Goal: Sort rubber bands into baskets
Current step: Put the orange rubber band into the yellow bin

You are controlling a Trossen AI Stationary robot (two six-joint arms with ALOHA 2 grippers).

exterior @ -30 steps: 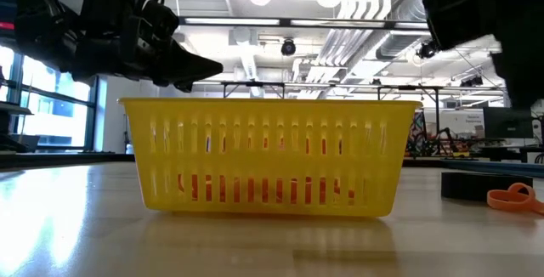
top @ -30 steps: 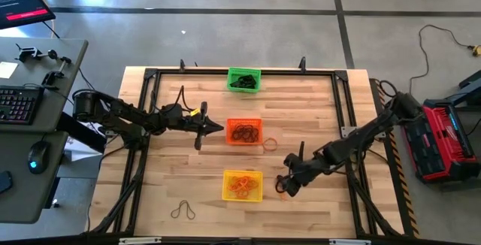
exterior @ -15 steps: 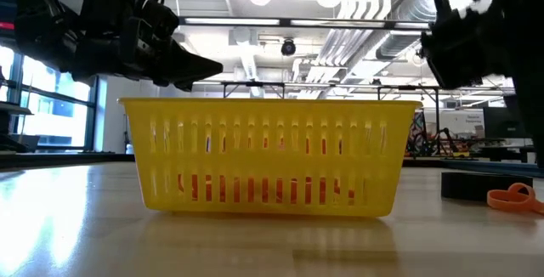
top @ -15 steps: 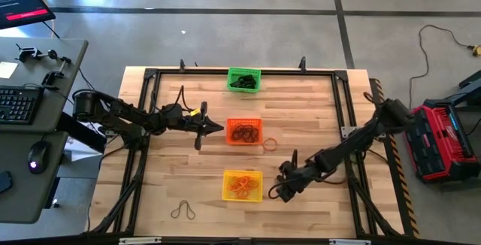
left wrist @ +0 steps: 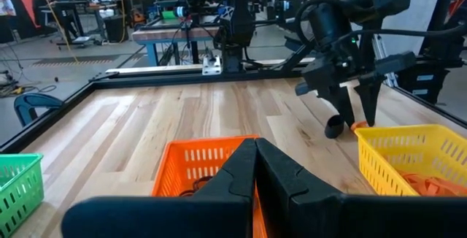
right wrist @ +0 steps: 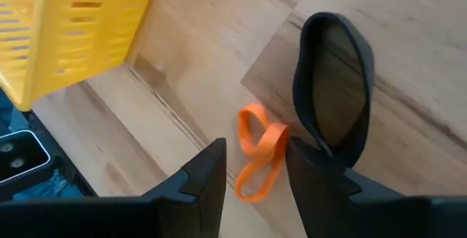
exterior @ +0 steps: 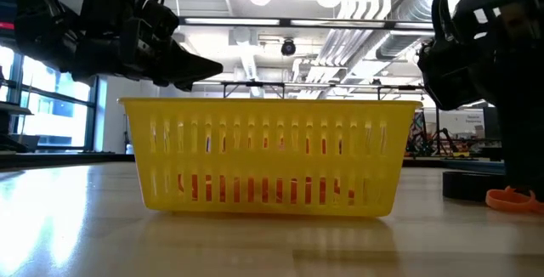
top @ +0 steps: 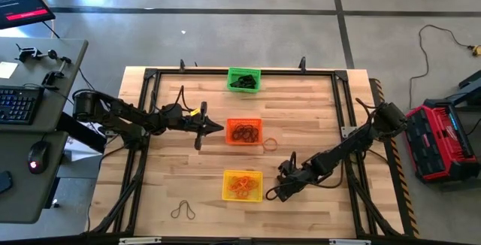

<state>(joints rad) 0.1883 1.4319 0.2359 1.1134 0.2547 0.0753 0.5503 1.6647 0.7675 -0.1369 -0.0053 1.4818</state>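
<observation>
My right gripper is open, low over the table just right of the yellow basket, which holds orange bands. In the right wrist view its fingers stand on either side of a loose orange rubber band that lies flat on the wood. A short thick black band lies just beyond it. My left gripper is shut and empty, held level just left of the orange basket, which holds dark bands. The green basket at the far edge holds black bands.
Another orange band lies right of the orange basket. Thin dark bands lie near the front left of the table. A black frame rims the table. In the low view the orange band and black band lie right of the yellow basket.
My right gripper has gone down toward the loose orange band.
</observation>
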